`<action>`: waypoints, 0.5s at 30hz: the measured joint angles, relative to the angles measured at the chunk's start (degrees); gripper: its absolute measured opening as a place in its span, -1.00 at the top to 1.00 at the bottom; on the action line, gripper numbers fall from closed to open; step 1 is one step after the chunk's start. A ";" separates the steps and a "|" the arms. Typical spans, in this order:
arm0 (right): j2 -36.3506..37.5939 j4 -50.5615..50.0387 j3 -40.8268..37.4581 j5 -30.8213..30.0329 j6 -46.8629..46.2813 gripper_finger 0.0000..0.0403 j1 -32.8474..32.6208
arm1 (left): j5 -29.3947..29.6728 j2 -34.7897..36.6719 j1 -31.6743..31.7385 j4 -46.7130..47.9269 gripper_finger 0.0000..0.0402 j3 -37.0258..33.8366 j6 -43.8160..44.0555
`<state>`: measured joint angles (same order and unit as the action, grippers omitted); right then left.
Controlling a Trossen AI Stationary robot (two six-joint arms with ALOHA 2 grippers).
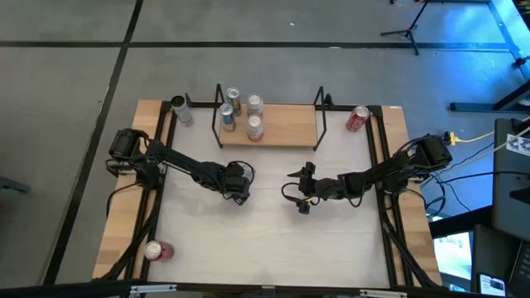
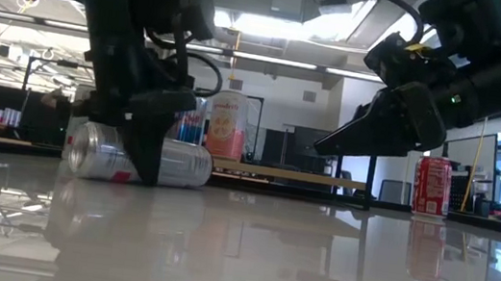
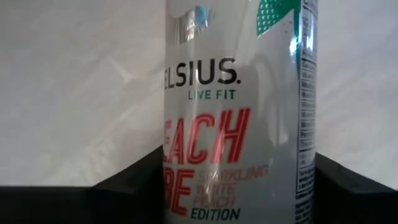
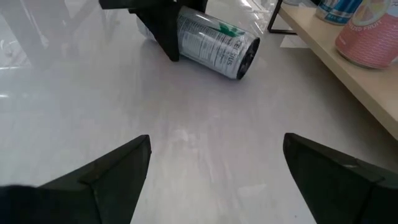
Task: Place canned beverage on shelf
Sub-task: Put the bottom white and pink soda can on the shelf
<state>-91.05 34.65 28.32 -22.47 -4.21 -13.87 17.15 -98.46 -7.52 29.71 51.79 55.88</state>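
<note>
A silver can [image 2: 137, 159] lies on its side on the pale bench [image 1: 273, 240], toward the middle and a little left, near of the shelf [image 1: 281, 126]. The left gripper [image 1: 238, 187] is down over this can, its dark fingers [image 2: 142, 136] straddling the body; the left wrist view is filled with the can's white label with red lettering [image 3: 242, 112], a dark finger on either side of it. The jaws sit around the can at a middling width, but whether they actually press it cannot be told. The right gripper [image 1: 301, 180] hovers just right of the bench's centre, pointing left toward the can, jaws spread wide with nothing between them; its two dark fingers [image 4: 106, 180] frame bare bench with the lying can [image 4: 214, 42] beyond. The shelf, a light-wood board in a thin black frame, stands at the far side of the bench and carries four upright cans [image 1: 254, 127] bunched at its left end. Another upright can [image 1: 180, 109] stands on the bench just left of the shelf, a red can [image 1: 357, 118] just right of it, and a red-and-silver can [image 1: 157, 250] stands at the near left corner.
</note>
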 joint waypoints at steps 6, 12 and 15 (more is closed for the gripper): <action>0.00 -0.02 0.00 1.11 0.00 -0.82 0.00 | 1.15 1.23 -2.45 -3.02 -0.13 -0.15 -5.50; 1.55 -0.03 0.00 5.63 0.02 -0.82 0.00 | 1.62 2.52 -6.58 -16.27 -0.13 -0.15 -16.04; 3.24 -0.12 0.00 8.74 0.02 -0.82 -0.04 | 1.63 2.52 -8.34 -24.73 -0.13 -0.15 -22.96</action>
<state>-87.81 34.54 28.32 -13.73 -4.19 -13.91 18.79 -95.94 -15.86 4.98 51.64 32.92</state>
